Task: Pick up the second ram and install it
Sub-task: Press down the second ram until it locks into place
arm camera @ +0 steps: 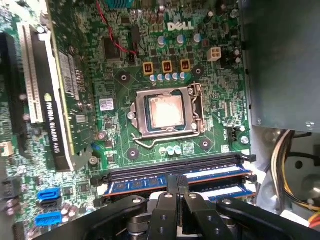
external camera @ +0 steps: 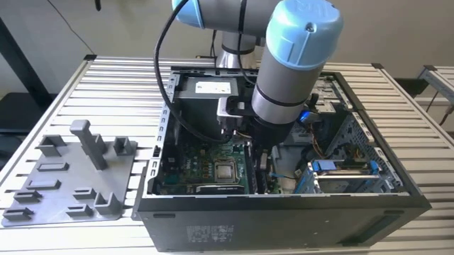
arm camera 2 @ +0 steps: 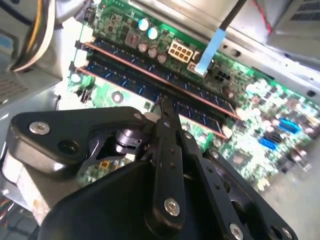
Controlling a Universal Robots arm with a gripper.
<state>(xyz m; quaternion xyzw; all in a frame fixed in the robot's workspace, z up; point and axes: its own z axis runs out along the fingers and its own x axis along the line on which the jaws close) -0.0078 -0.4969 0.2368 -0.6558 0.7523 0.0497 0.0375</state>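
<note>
Gripper [arm camera 2: 162, 107]: black linkage nearest the lens in both wrist views; fingers pressed together, tips down on the top edge of the second ram [arm camera 2: 150, 87].
Second ram: long dark-blue stick standing on edge in a slot on the motherboard [arm camera: 200, 95], just beside another stick [arm camera 2: 165, 67]; whether it is fully seated cannot be told.
Handling: judged light, stiff, thin and fragile; chips and contacts should stay untouched.
Hold: across the flat faces at mid-length, or press on the top edge.
Case [external camera: 284, 212]: open, arm reaching inside.
</note>
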